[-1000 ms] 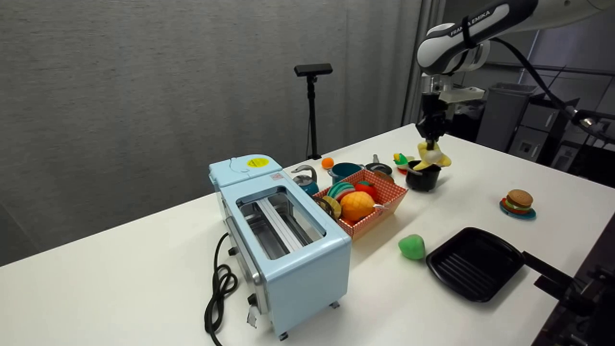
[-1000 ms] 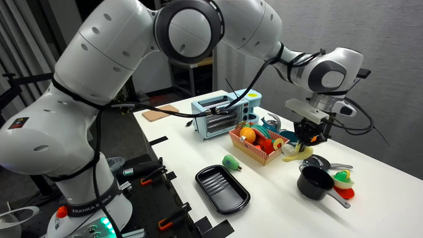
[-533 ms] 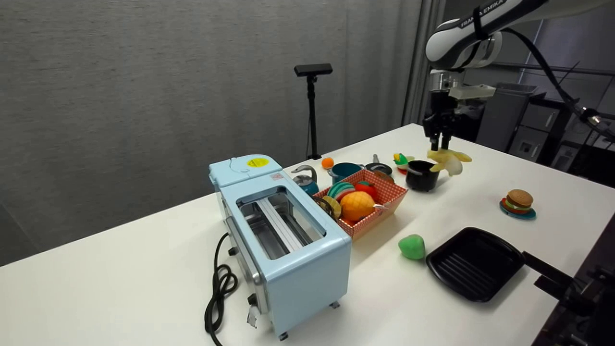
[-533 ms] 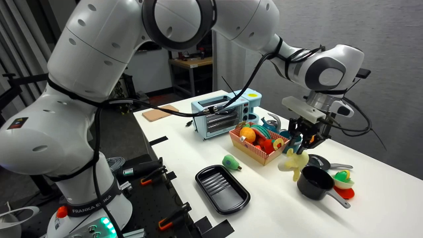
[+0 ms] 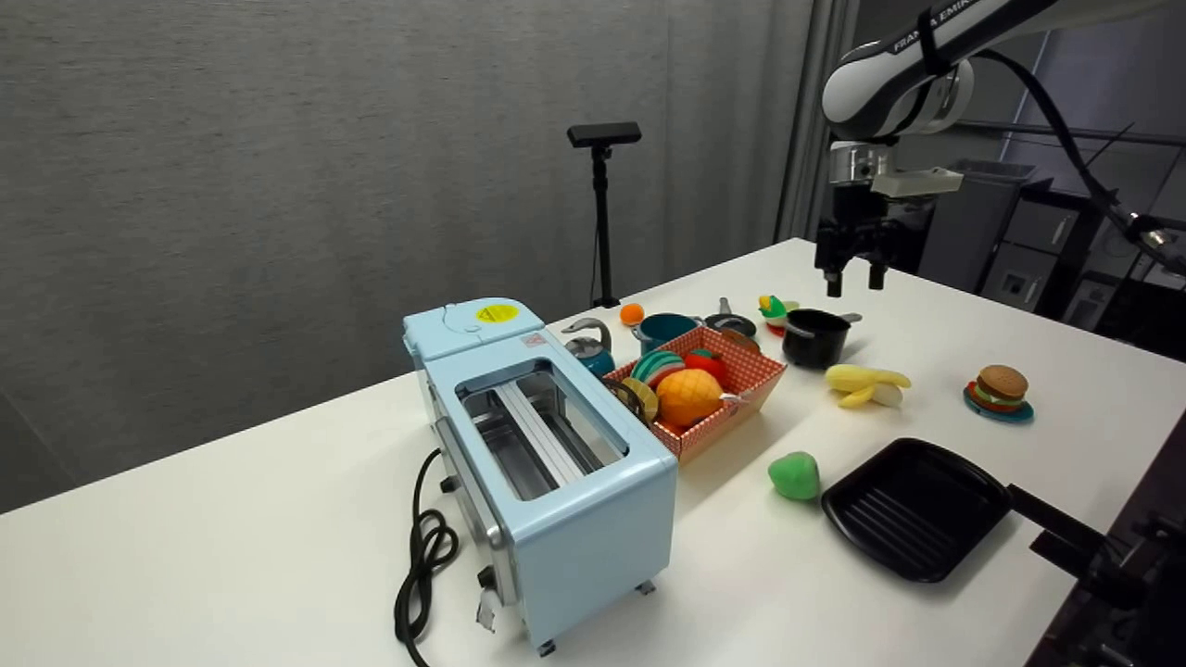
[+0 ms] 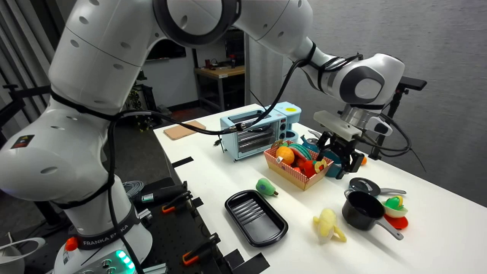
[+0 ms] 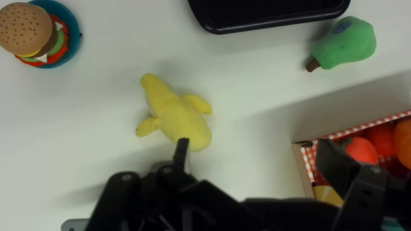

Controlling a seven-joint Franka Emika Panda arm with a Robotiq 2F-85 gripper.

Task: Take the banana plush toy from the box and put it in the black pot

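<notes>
The yellow banana plush toy lies on the white table, beside the black pot and outside it, in both exterior views (image 5: 862,380) (image 6: 327,224) and in the wrist view (image 7: 179,118). The black pot (image 5: 813,341) (image 6: 363,213) stands upright, with a grey handle and no toy visible in it. My gripper (image 5: 855,283) hangs above the table near the pot, its fingers wide apart around nothing. In the wrist view the gripper (image 7: 253,141) has one fingertip overlapping the banana's end in the picture. The red-checked box (image 5: 732,417) (image 7: 302,170) holds several toy fruits.
A square black grill pan (image 6: 258,217) and a green toy (image 6: 266,187) lie near the banana. A toy burger (image 5: 1001,389) sits on a blue plate. The light-blue toaster (image 5: 593,565) stands beside the box. Behind the pot are a small pan (image 6: 365,186) and a bowl (image 6: 395,211).
The banana was in my gripper above the table by the pot. The gripper has opened and the banana has dropped onto the table beside the pot. The arm has shifted slightly.
</notes>
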